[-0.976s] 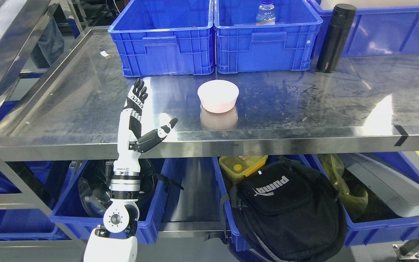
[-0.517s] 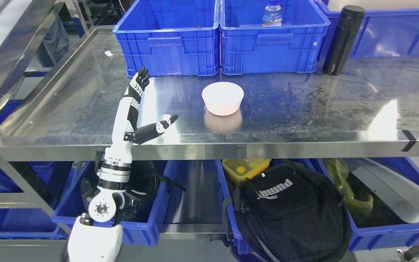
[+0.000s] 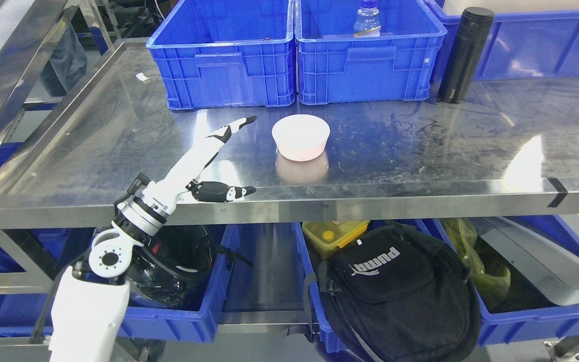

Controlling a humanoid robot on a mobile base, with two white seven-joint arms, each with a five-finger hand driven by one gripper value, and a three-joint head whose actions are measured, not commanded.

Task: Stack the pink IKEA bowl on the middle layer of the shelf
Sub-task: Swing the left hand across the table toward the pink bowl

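Observation:
A pink bowl (image 3: 300, 137) stands upright on the steel shelf surface (image 3: 420, 146), just in front of the gap between two blue crates. My left hand (image 3: 234, 151) reaches over the shelf's front edge from the lower left, tilted toward the bowl. Its fingers (image 3: 229, 129) are stretched out straight and the thumb (image 3: 226, 192) is spread wide, holding nothing. The fingertips end a short way left of the bowl, apart from it. The right arm does not show.
Two blue crates (image 3: 221, 55) (image 3: 367, 60) stand behind the bowl, one holding a water bottle (image 3: 367, 20). A black flask (image 3: 463, 54) stands at the back right. Below the shelf are blue bins, a black bag (image 3: 395, 281) and a yellow box (image 3: 332, 232).
My left hand has swung from pointing up near the shelf's front edge to leaning right toward the bowl, fingertips now close to its left side. The bowl has not moved; the camera shifted slightly.

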